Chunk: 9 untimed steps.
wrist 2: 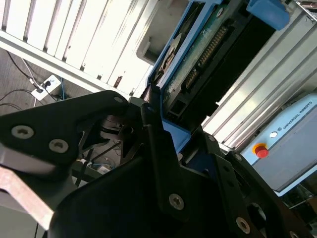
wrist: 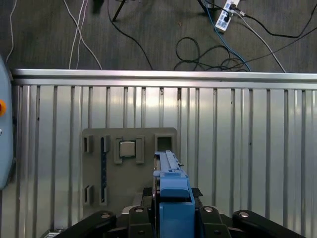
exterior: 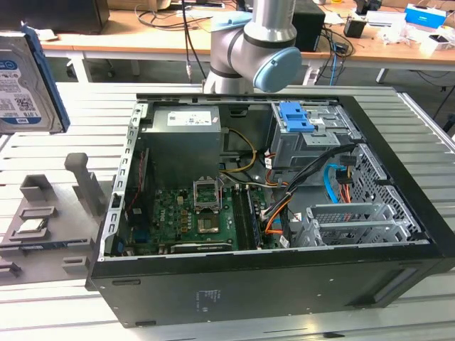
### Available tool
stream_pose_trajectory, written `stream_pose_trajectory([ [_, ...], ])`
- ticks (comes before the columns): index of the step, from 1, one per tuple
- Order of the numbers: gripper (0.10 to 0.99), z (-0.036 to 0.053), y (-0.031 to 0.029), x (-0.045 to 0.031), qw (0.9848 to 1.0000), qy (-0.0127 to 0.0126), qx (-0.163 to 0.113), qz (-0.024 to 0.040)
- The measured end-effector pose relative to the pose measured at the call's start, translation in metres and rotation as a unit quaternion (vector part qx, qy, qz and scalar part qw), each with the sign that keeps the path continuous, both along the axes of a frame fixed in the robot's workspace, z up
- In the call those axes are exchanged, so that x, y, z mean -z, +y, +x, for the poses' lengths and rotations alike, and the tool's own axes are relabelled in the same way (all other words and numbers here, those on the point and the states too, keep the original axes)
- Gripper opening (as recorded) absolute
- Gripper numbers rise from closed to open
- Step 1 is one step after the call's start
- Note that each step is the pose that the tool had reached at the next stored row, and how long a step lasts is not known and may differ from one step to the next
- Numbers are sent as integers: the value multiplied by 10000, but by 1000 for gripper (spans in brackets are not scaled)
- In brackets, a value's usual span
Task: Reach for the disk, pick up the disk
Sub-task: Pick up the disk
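As claw clamps disk, label (exterior view)

The disk is silver-grey with a white-and-blue label and blue frame; the computer case is black.

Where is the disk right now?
The disk is up at the exterior view's far left, above the grey tray, left of the computer case, gripped by the hand.

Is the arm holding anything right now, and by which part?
Yes: the disk sits edge-on in the gripper, clamped at its blue bracket end.
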<state>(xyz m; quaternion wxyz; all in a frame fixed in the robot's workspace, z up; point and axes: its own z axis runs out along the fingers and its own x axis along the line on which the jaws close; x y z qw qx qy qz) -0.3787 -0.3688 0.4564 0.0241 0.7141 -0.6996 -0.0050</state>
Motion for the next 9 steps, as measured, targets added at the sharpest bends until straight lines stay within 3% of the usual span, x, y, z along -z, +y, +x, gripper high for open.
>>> stream_pose_trajectory([
  [9, 369, 17, 2, -204, 10000, 13, 0, -11],
])
